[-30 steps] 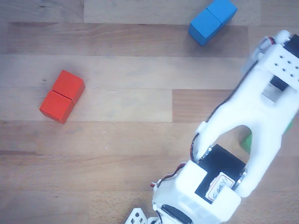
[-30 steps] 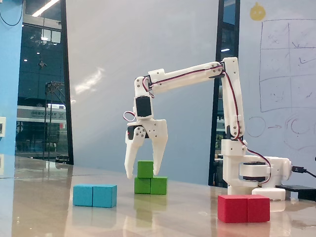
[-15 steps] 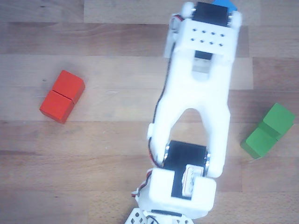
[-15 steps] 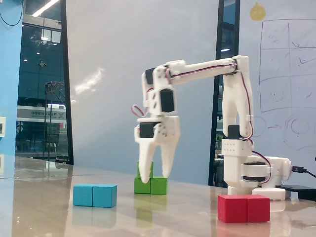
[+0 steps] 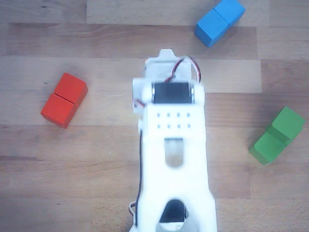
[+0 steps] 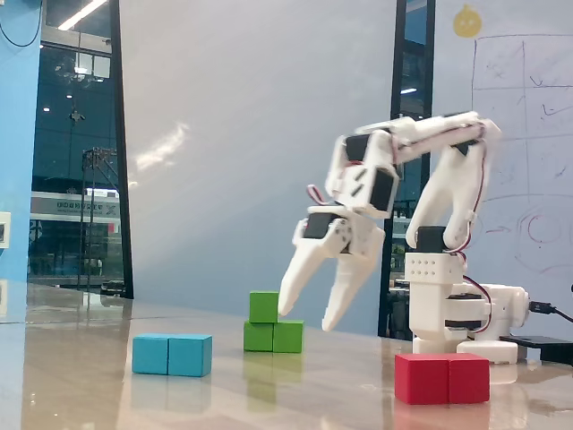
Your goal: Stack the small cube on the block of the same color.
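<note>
— Green on green: we see the small green wooden cube (image 6: 263,306) sitting on top of the green oblong wooden block (image 6: 274,337), over its left half in the fixed view. Do we read the same from the other view?

— We do. There the small cube (image 5: 288,120) shows as the raised top at the far end of the green oblong block (image 5: 267,146), well off to the right of the white arm (image 5: 174,159).

— And the white two-finger gripper (image 6: 310,313)?

— In the fixed view its fingers are spread wide apart, tilted down and to the left, with nothing between them. It hangs above the wooden table (image 6: 89,394), just right of the green stack; we cannot tell whether the left fingertip (image 6: 286,309) touches the cube.

— In the other view the arm hides the fingers, so we cannot judge them there.

— What else lies on the table?

— A blue oblong wooden block (image 6: 172,355) stands near and to the left of the green stack in the fixed view, and a red oblong wooden block (image 6: 442,378) sits nearer us on the right, in front of the arm's base (image 6: 457,313). From the other view the blue block (image 5: 219,21) is far right and the red block (image 5: 64,100) is on the left.
</note>
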You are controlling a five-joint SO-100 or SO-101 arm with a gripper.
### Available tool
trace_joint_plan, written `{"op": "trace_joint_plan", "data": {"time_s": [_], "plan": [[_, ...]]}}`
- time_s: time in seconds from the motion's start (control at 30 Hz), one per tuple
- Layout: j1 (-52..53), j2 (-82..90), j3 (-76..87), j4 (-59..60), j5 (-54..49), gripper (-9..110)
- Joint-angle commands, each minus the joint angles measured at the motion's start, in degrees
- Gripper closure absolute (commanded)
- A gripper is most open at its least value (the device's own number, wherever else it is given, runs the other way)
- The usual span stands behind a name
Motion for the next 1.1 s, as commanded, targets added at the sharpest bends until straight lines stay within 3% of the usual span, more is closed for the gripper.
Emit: {"op": "trace_joint_plan", "data": {"time_s": [0.0,0.33,0.67,1.07], "plan": [[-0.3,17.8,11.6,-5.0,1.3,77],[-0.3,45.3,27.2,0.3,0.9,79],[2.1,71.2,31.1,22.0,0.9,102],[2.5,72.3,31.9,21.9,1.1,101]]}}
